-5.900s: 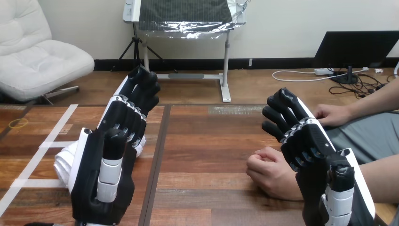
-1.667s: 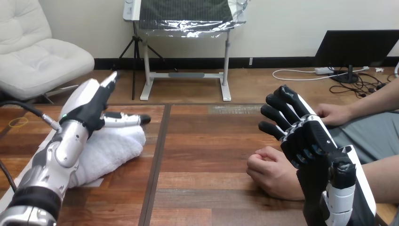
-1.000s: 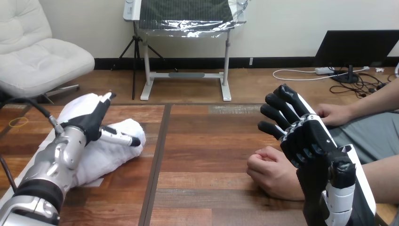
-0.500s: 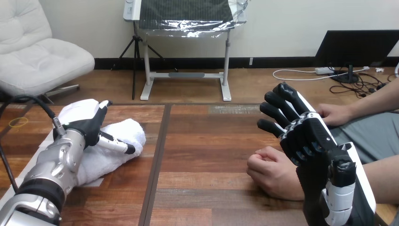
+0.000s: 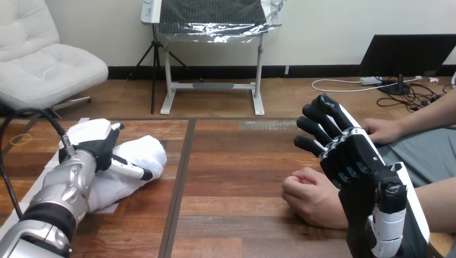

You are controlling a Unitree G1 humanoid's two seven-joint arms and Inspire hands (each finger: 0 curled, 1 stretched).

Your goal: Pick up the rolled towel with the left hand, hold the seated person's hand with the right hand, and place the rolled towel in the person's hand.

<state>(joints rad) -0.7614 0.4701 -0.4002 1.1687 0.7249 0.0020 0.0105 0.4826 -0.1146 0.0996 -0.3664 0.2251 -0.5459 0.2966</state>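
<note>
Left hand (image 5: 99, 144) open over rolled towel (image 5: 146, 152); right hand (image 5: 354, 157) raised, fingers (image 5: 313, 127) relaxed.

Seemingly plain white towel (image 5: 146, 152), brown table (image 5: 236, 161).

White cushioned chair (image 5: 48, 64), metal-legged stand (image 5: 258, 75) and black monitor (image 5: 406, 54) on wood floor (image 5: 226, 102) against a pale wall (image 5: 322, 27)

From the robot's head, the camera looks forward and down across the table (image 5: 236, 161), right hand (image 5: 355, 161) nearest.
</note>
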